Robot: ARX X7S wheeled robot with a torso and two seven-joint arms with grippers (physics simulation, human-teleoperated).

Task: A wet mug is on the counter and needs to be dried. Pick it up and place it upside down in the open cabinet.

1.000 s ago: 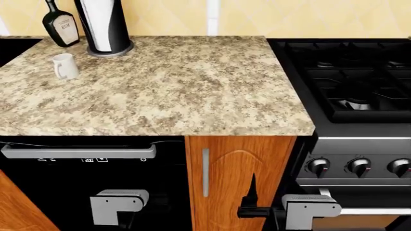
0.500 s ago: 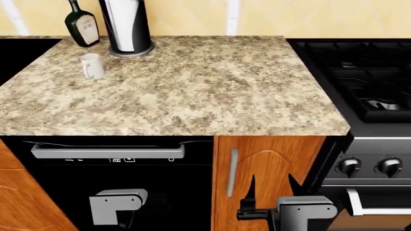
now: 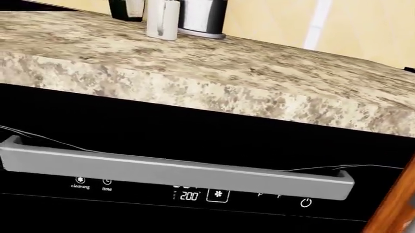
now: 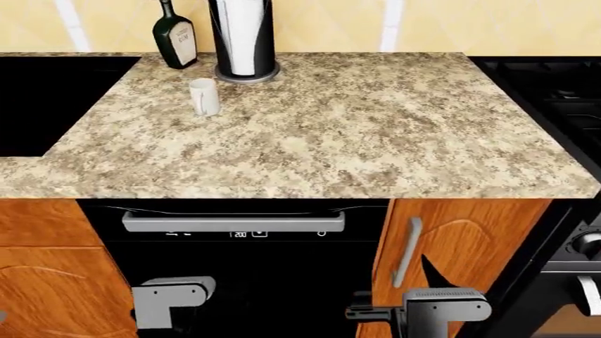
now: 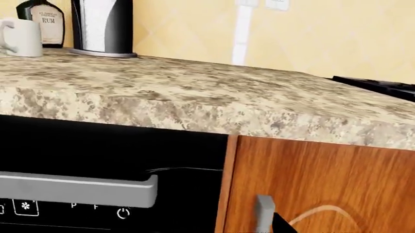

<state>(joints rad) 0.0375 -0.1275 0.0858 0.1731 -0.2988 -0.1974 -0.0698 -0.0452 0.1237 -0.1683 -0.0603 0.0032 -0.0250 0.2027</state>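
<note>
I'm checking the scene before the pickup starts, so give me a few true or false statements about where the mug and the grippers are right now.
1. The mug stands upright on the counter. True.
2. The mug is held in the left gripper. False: it stands alone on the counter, and both arms hang low in front of the cabinets.
3. The paper-towel roll stands just behind the mug, with a dark bottle beside it. True.
4. The mug lies on the stovetop. False: it is on the granite, toward the counter's back left.
5. The right gripper is over the counter. False: it is below the counter edge, by the wooden cabinet door.
</note>
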